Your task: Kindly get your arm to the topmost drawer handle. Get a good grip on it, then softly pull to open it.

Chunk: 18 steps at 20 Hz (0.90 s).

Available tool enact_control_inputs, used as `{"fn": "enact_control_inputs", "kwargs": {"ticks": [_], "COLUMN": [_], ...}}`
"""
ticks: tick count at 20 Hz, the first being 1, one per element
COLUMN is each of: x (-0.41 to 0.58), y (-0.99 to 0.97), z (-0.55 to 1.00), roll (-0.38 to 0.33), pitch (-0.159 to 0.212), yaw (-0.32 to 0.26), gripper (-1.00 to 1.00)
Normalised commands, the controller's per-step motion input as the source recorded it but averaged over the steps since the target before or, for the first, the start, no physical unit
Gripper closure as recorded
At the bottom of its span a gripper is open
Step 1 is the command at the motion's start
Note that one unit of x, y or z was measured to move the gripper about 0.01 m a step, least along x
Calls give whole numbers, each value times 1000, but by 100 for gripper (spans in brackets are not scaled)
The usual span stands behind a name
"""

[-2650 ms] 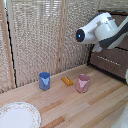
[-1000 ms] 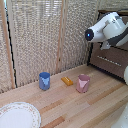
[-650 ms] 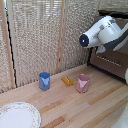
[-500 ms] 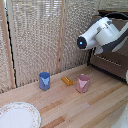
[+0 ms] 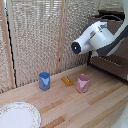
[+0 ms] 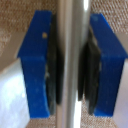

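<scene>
Both blue fingers (image 6: 37, 65) of the hand (image 6: 70, 64) clamp the drawer handle (image 6: 70, 30).

Exterior view: the arm (image 5: 97, 37) blocks most of the drawer (image 5: 112, 62); the drawer handle and gripper can't be seen there at all, hidden behind the arm's body. Arm's far end runs off the frame's right edge. White plate (image 5: 19, 116) cut by bottom-left corner. Wrist view: drawer handle (image 6: 71, 64) v. blurred, both ends cut by frame edges; blue fingers (image 6: 37, 64) soft-edged, right one's outer side at frame edge. Contact w/ pads can be confirmed despite blur.
</scene>
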Motion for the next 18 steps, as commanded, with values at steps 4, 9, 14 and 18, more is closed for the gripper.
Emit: {"fn": "enact_control_inputs", "kwargs": {"ticks": [4, 9, 14, 18], "x": [123, 137, 55, 51], "y": [107, 65, 346, 375], "z": [401, 398, 55, 0], "roll": [91, 241, 358, 375], "pitch": [4, -26, 13, 29], "yaw": [-3, -71, -81, -83], "gripper": [-100, -100, -100, -100]}}
